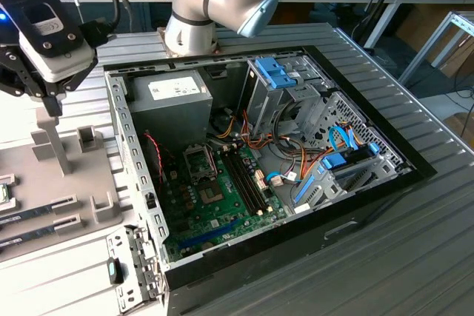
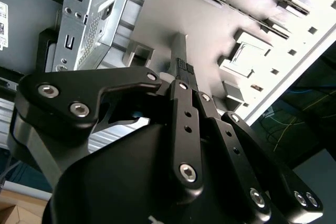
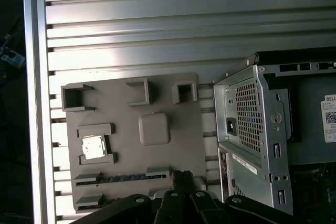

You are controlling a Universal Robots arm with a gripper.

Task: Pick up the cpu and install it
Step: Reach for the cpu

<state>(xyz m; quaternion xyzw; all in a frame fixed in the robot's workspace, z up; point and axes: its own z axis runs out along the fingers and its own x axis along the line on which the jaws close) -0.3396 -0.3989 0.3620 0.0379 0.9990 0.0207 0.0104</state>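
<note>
The cpu [image 3: 93, 147], a small flat square chip with a silvery metal top, is seen in the first wrist view seated in a recess of the flat grey plastic fixture plate [image 3: 121, 115], outside the open metal computer case [image 1: 122, 131]. It is not yet grasped. At the exterior view's left, the black two-fingered gripper [image 1: 53, 109] is held above the plate, its fingers pressed together on nothing. Further right, the green motherboard [image 1: 185, 212] lies inside the case, and its black socket frame [image 1: 200, 159] appears unfilled. Pick-up and installation are both judged outstanding.
</note>
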